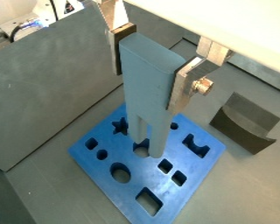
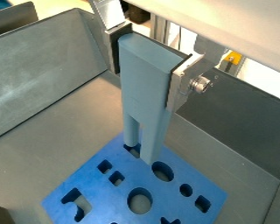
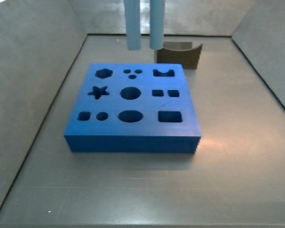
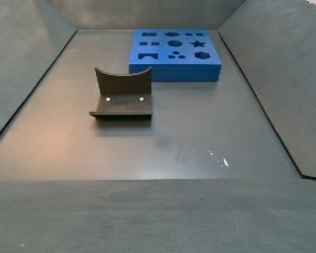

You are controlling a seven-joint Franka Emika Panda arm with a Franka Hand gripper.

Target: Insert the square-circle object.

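Two silver fingers (image 1: 187, 80) of the gripper (image 1: 152, 59) clamp the top of the square-circle object (image 1: 147, 92), held upright in both wrist views with its prongs hanging above the blue board (image 1: 119, 171). In a side view the prongs (image 3: 142, 24) hang over the board's (image 3: 133, 107) far edge, beside the dark notched block (image 3: 181, 56) on the table (image 3: 228, 160).
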